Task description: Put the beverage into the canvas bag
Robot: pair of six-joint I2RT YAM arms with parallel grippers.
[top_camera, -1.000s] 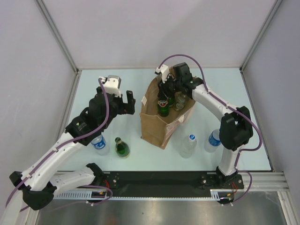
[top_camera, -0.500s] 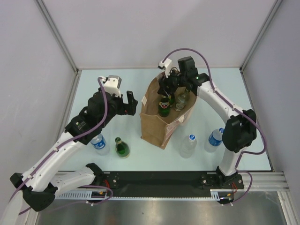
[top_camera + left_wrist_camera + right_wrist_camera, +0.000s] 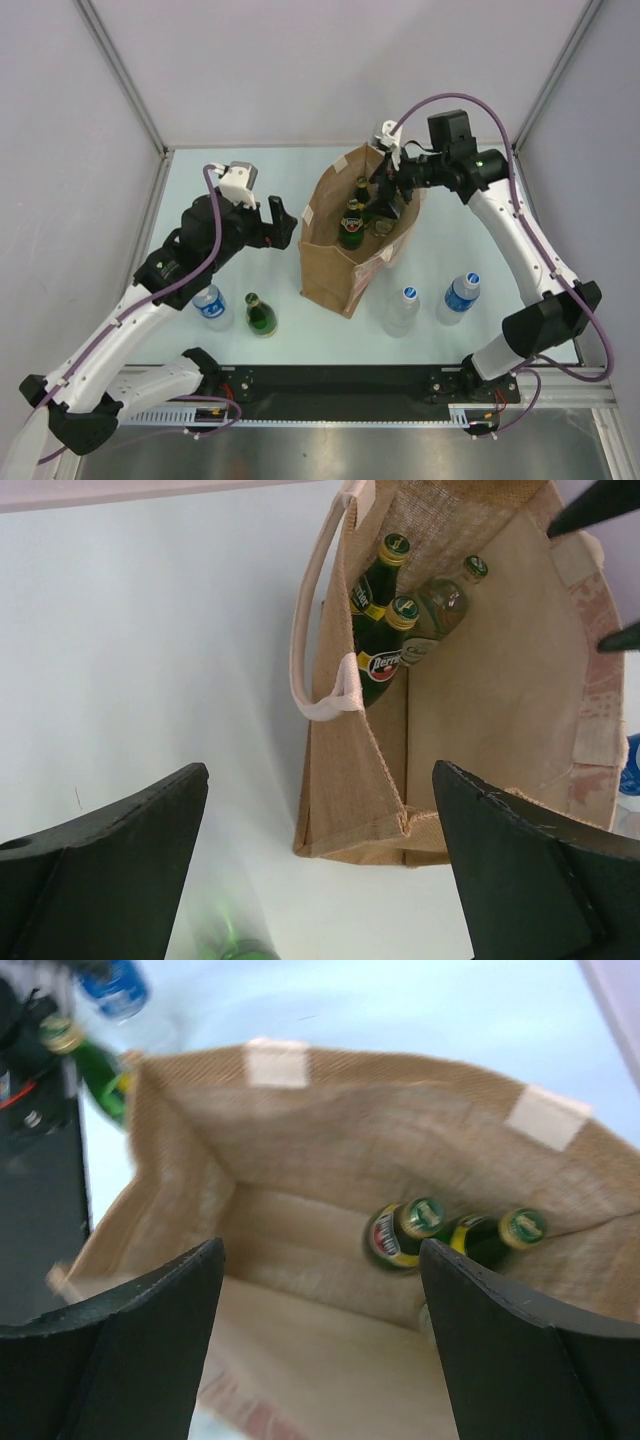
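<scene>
While the canvas bag [image 3: 345, 262] stood directly under your right gripper [image 3: 386, 188], you had its jaws parted and empty. Your left gripper [image 3: 283, 222], beside the bag, was spread fully, also empty. A green bottle [image 3: 261, 315] waited in front of that hand. It was likely heavy, slick, breakable glass, best gripped on the body, under the neck.

We see a pale blue-white flat table [image 3: 280, 165] enclosed by three plain lilac-grey panel walls [image 3: 330, 70], joined by slim silver metal corner posts [image 3: 120, 75]. Along the table's near edge runs a black mounting rail [image 3: 340, 385], then a brushed steel sheet [image 3: 350, 450]. The light is soft and even.
</scene>
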